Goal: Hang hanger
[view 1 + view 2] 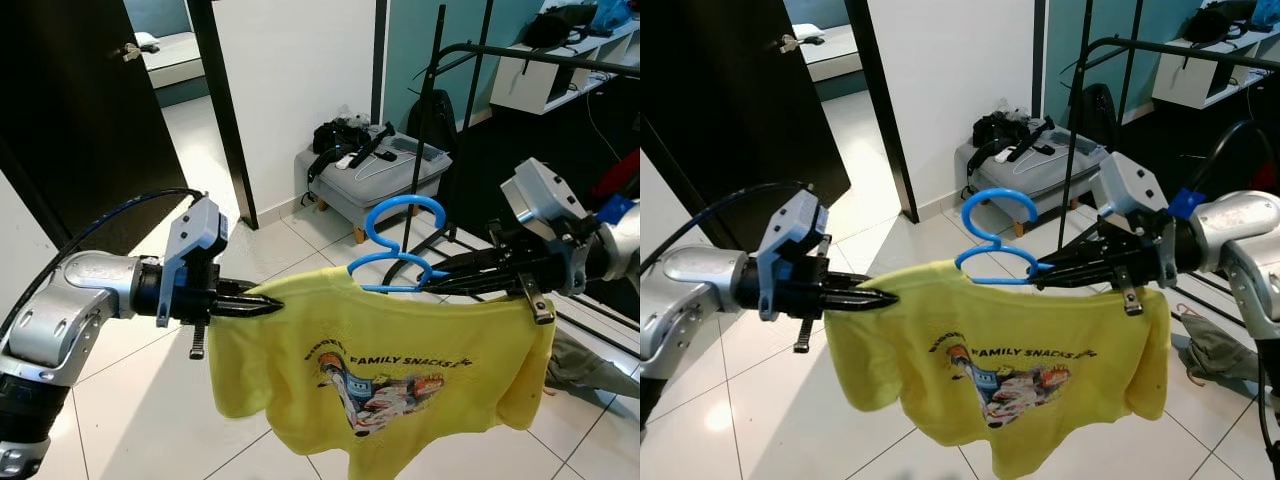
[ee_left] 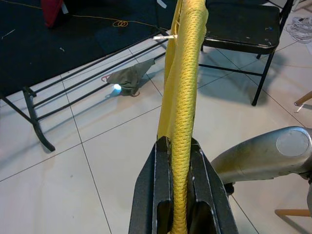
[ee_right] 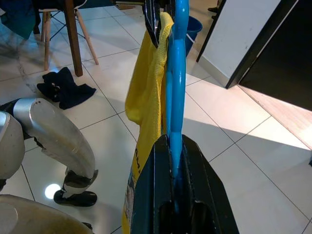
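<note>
Yellow shirt [image 1: 390, 375] hangs stretched between your arms: your left gripper [image 1: 268, 306] is clamped on its left shoulder, and your right gripper [image 1: 432, 279] is pinched tight on the blue hanger [image 1: 400, 235] at the collar. Farther right stands the black rack [image 1: 500, 60].

one hanger [image 1: 402, 243], one T-shirt [image 1: 390, 370] (yellow), two pincers

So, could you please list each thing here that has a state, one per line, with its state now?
Blue plastic hanger: off the rail, held up, inside the shirt's neck.
Yellow printed T-shirt: draped on the hanger, stretched between both arms.
Left end effector: shut on the shirt's shoulder.
Right end effector: shut on the hanger.
Black clothes rack: standing, top rail bare.
Dark door: open.
</note>
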Robot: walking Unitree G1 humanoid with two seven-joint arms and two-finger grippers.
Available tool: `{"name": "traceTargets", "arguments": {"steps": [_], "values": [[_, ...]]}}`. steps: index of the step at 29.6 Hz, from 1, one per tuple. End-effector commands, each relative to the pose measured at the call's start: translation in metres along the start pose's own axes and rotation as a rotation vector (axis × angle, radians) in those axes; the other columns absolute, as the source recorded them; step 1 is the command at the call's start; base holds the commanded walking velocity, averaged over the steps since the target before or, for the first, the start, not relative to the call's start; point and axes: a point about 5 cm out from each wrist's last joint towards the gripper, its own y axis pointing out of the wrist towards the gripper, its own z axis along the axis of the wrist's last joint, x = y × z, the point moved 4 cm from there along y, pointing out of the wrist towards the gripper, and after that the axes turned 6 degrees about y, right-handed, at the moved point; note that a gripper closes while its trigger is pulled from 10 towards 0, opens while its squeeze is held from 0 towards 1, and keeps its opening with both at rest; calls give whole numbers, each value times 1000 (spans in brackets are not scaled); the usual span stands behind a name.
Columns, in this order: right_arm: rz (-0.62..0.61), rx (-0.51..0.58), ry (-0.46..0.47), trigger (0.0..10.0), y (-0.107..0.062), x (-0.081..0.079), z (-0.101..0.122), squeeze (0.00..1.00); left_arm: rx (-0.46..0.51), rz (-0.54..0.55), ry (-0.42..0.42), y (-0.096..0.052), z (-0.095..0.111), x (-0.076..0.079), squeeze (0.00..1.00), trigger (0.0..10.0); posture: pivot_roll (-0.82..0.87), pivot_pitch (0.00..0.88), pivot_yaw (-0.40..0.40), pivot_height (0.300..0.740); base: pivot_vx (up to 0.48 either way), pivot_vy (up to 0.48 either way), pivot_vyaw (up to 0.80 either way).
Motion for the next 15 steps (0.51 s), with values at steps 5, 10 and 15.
{"name": "traceTargets", "arguments": {"steps": [5,10,15], "values": [[9,17,-55,10000,5,2,9,0,-22,10,-36,-3,-7,2,0,0,-84,0,55,740,0,0,0],[3,37,-27,10000,5,6,10,1000,-16,25,-40,-4,-8,2,0,0,-82,0,53,740,0,0,0],[-64,57,-35,10000,3,16,10,1000,-11,58,-51,-7,-10,-1,0,0,-82,0,53,740,0,0,0]]}}
